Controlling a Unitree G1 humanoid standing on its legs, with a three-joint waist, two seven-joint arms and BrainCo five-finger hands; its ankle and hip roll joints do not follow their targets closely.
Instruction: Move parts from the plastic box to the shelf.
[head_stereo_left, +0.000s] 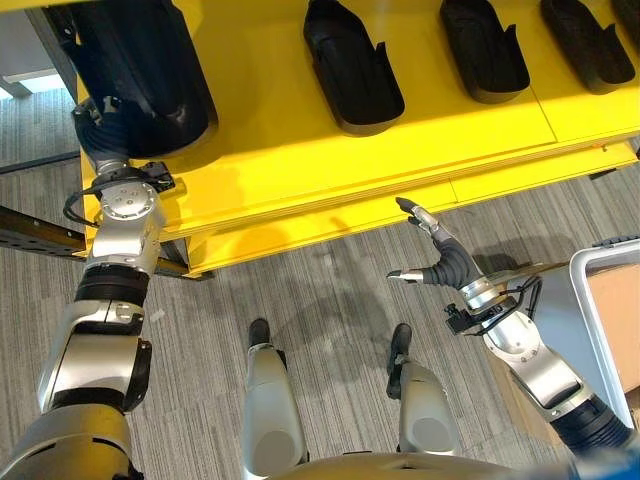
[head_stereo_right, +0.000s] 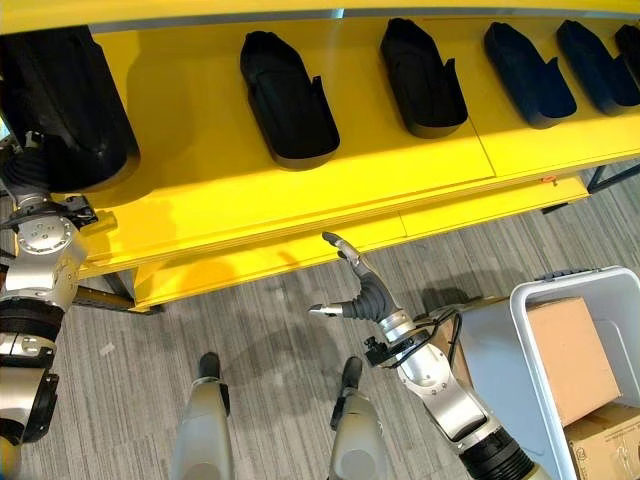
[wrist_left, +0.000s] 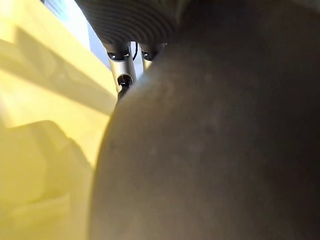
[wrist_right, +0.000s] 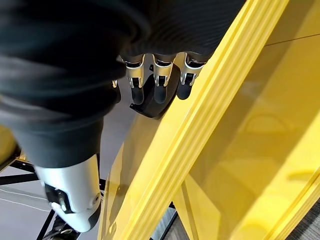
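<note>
The left hand (head_stereo_left: 101, 140) sits at the upper left of the head views, its dark ribbed wrist rising up against a large black part (head_stereo_left: 150, 75) that stands on the yellow shelf (head_stereo_left: 260, 150); the fingers clasp that part. In the left wrist view the same black part (wrist_left: 215, 150) looms dark and very close, with two silver fingers (wrist_left: 122, 75) pressed against its edge and the yellow shelf beyond. Moving right along the shelf top, more black parts lie in a row, well apart from one another: one at upper centre (head_stereo_left: 350, 70), another beside it (head_stereo_left: 485, 50), and one at the upper right corner (head_stereo_left: 590, 40). Below the shelf's front edge, at centre right, the right hand (head_stereo_left: 440, 265) hangs over the grey carpet (head_stereo_left: 320, 290), fingers straight and spread, thumb apart, holding nothing. At the far right edge stands the pale plastic box (head_stereo_right: 535, 345), with a brown cardboard piece (head_stereo_right: 570, 355) lying inside it.
</note>
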